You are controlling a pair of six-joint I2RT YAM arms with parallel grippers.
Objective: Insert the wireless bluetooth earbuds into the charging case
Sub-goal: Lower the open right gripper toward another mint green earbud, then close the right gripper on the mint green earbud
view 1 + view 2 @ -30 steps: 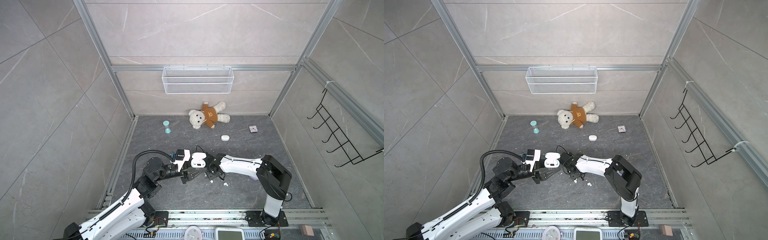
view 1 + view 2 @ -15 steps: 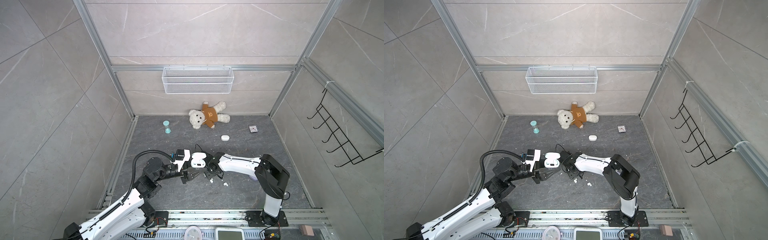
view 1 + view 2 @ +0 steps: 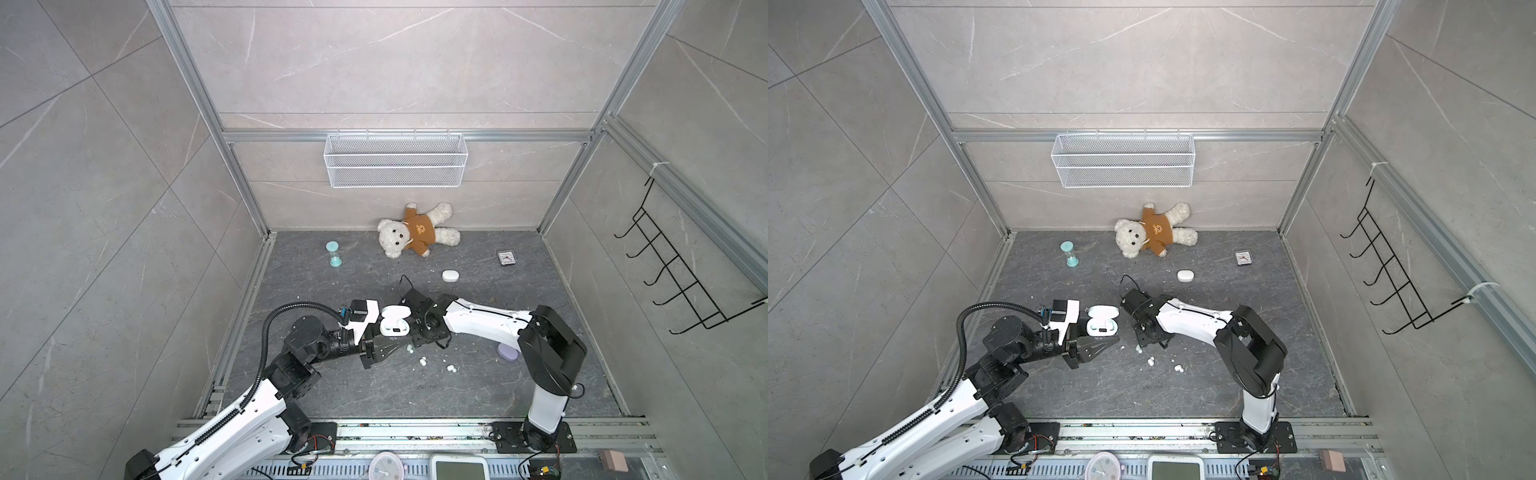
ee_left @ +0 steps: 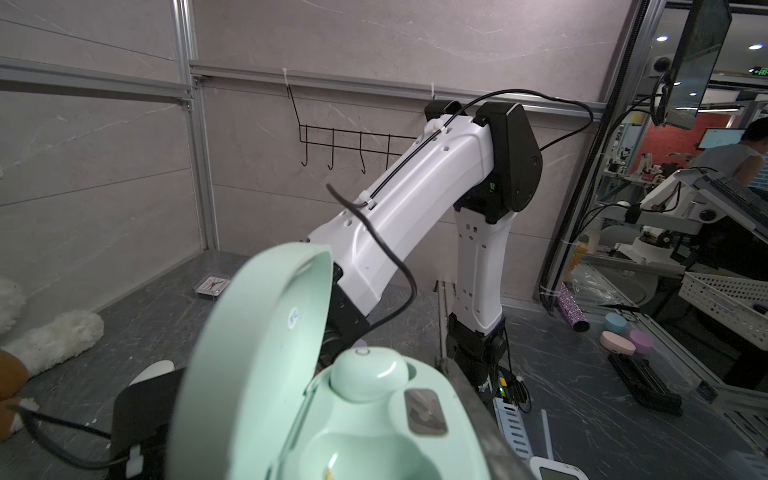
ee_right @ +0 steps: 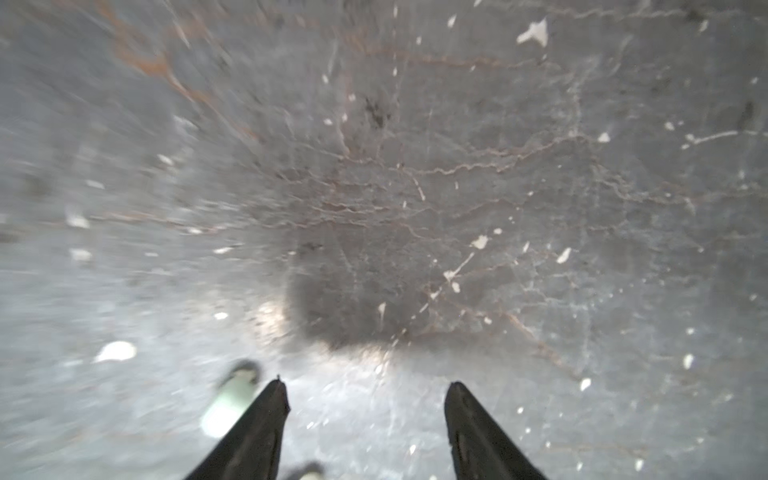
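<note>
Left jaws are clamped on the case (image 4: 365,440), mint, lid raised; one mint bud (image 4: 368,372) is seated in it. Right jaws are held partly apart, nothing gripped, low over the tabletop (image 5: 498,166). Another bud (image 5: 230,401) is seen just beside one finger (image 5: 257,432). Loose buds (image 3: 451,368) are scattered nearby.

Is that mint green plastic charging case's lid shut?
No, the lid of the mint green charging case stands open, one mint green earbud seated inside.
</note>
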